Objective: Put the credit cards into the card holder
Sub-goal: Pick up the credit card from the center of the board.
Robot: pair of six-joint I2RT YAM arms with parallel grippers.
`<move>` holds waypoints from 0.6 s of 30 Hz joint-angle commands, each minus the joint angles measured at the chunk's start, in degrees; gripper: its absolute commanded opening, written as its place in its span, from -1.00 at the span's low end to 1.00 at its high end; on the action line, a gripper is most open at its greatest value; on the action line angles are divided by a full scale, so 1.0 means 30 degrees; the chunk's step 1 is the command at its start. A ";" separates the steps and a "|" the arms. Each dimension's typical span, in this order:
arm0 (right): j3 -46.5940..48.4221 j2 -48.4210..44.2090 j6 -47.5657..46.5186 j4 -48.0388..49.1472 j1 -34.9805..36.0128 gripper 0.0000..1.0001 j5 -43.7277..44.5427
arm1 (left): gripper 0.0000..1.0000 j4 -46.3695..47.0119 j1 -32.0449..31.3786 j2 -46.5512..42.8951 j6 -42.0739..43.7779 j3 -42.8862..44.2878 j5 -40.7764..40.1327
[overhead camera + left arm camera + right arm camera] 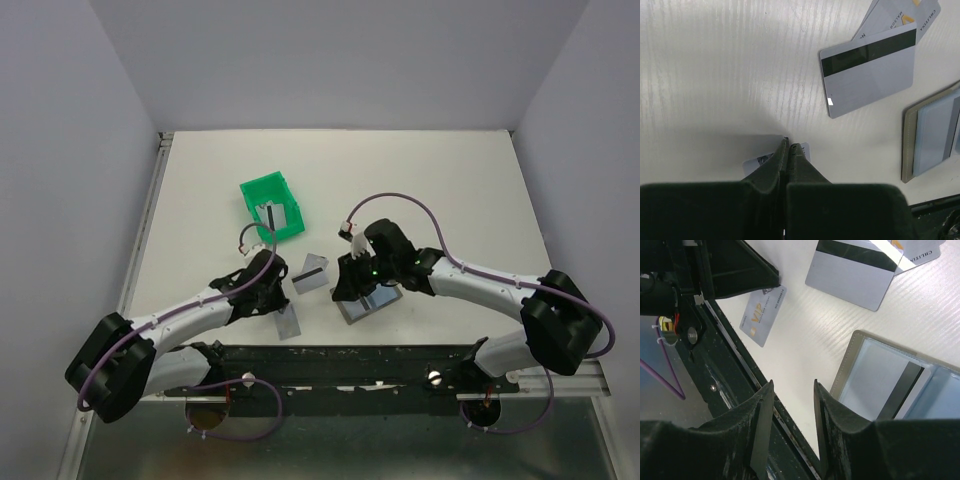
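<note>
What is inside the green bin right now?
At least two grey cards, one with a dark stripe, sit inside the green bin. The bin floor beneath those cards is covered, so a further card under them cannot be ruled out. Only the top view shows the bin.

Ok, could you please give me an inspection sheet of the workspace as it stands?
Surface: white table, no spills seen.
Job's things: card holder lies open, a dark stripe showing in one pocket; striped card lies on other cards; VIP card held in the left gripper near the front edge.
Clutter: green bin, further cards inside.
Grippers: left gripper shut on the VIP card; right gripper open, nothing between its jaws, close to the card holder.
Cables: purple cables loop along both arms.
Surroundings: plain walls on three sides.
</note>
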 commanded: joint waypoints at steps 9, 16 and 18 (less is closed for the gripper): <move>-0.1138 -0.0380 0.1661 0.2133 0.0020 -0.09 -0.1219 | -1.00 -0.2208 -0.1763 -0.0443 -0.1338 -0.1165 0.0968; -0.2604 -0.0293 0.4561 0.5063 0.0575 -0.10 -0.1896 | -1.00 -0.3027 -0.2175 -0.1995 -0.1926 -0.1986 0.0617; -0.2547 -0.0205 0.4972 0.5035 0.1101 -0.10 -0.1486 | -1.00 -0.3349 -0.2204 -0.2493 -0.2043 -0.2103 0.0500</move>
